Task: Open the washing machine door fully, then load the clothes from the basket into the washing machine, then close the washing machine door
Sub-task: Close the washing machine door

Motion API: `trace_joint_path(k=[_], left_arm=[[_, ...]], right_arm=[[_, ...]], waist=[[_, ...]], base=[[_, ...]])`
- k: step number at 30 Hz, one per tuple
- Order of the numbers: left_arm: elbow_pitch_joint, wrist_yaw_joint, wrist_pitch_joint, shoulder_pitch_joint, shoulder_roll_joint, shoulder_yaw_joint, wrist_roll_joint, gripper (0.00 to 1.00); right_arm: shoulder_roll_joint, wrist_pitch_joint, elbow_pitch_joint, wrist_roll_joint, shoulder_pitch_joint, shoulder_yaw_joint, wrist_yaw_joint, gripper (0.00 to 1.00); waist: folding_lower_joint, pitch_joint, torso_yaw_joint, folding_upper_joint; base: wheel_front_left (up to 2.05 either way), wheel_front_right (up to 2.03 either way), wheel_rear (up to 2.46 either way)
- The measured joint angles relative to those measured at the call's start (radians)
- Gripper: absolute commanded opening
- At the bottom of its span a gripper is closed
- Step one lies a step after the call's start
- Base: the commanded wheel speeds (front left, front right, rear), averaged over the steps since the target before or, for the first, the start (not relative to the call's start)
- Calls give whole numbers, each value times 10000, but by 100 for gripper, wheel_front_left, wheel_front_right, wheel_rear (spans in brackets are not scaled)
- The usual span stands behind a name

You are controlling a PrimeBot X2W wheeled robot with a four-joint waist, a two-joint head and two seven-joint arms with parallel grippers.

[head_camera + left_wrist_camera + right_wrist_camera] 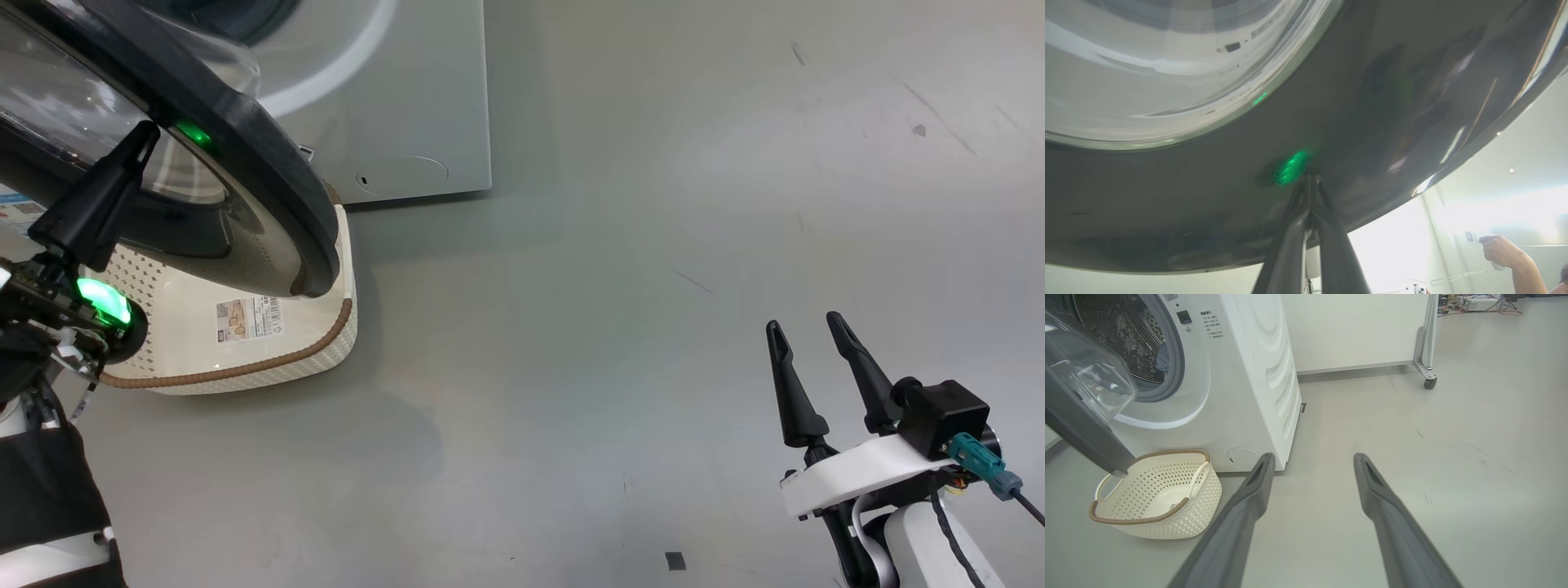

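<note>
Left gripper [1310,179] pinched shut on nothing, its tips pressed against the glossy black face of the washing machine door [1392,102]. The door hangs half-swung above the basket [1155,522], which sits empty just beside the washing machine [1241,375]. A scrap of blue cloth [1162,359] shows inside the drum [1118,326]. Right gripper [802,320] is spread wide over the floor [571,327], well apart. That door looks heavy, rigid and slick — tips could skate on the gloss — so push flat near its free edge and spare the bulging glass [1147,73].
</note>
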Motion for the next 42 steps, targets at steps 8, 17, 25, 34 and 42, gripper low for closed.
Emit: trace_joint_path(k=[8,17,25,34,42], left_arm=[[-12,-2,-930,-430,-61,36,268,0],[44,-2,-1638,-943,-128,-253,734,0],[280,-2,-2127,-1093,-190,-602,1039,0],[385,-2,-2675,-1063,-203,-602,1030,0],[431,-2,-3016,-424,-207,-646,1018,0]], right_arm=[[205,-2,-4,0,-51,2,0,100],[207,-42,-130,12,-116,-328,-2,100],[217,-44,-234,12,-202,-510,-17,100],[222,-44,-184,-8,-205,-533,-15,100],[228,-44,4,-23,-203,-512,-2,100]], waist=[[0,273,-618,0],[0,673,-1011,0],[0,720,-795,0],[0,516,-468,0],[0,94,-181,0]], base=[[0,0,0],[0,0,0],[0,0,0],[0,0,0],[0,0,0]])
